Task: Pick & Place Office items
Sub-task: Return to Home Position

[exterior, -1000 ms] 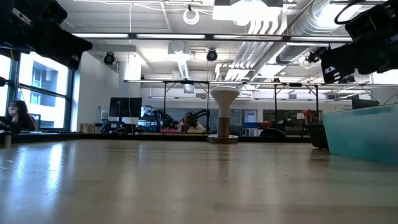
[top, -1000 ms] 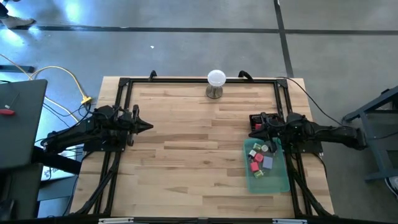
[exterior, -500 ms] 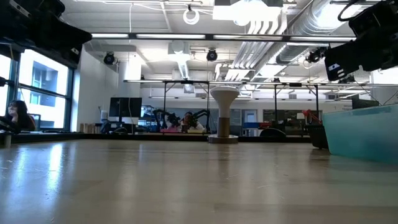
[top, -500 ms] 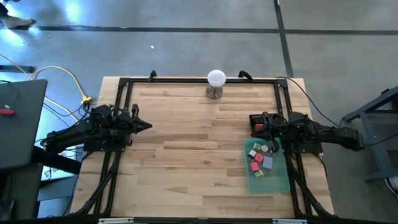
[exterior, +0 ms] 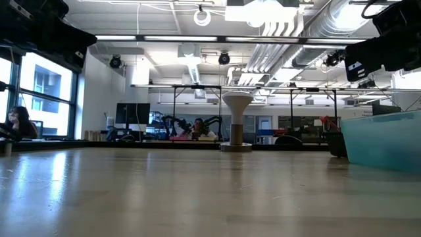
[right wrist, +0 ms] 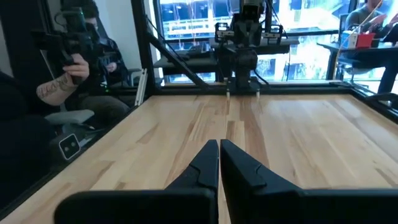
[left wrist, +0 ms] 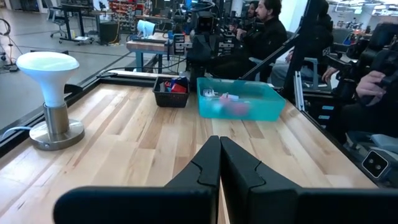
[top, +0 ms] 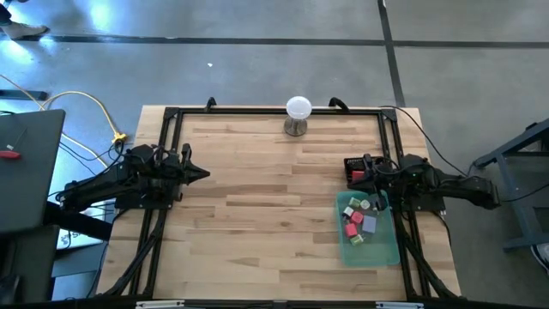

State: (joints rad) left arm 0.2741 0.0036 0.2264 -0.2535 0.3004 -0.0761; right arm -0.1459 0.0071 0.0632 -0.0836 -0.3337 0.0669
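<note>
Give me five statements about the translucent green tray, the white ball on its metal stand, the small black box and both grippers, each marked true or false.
1. The translucent green tray holds several small coloured pieces. True.
2. The white ball on a metal stand stands inside the tray. False: it stands at the far edge of the wooden table, apart from the tray.
3. The left gripper is shut and holds nothing. True.
4. The right gripper grips a pink piece. False: it is shut and empty.
5. The small black box sits on the table's left side. False: it sits on the right side, just beyond the tray's far end.
</note>
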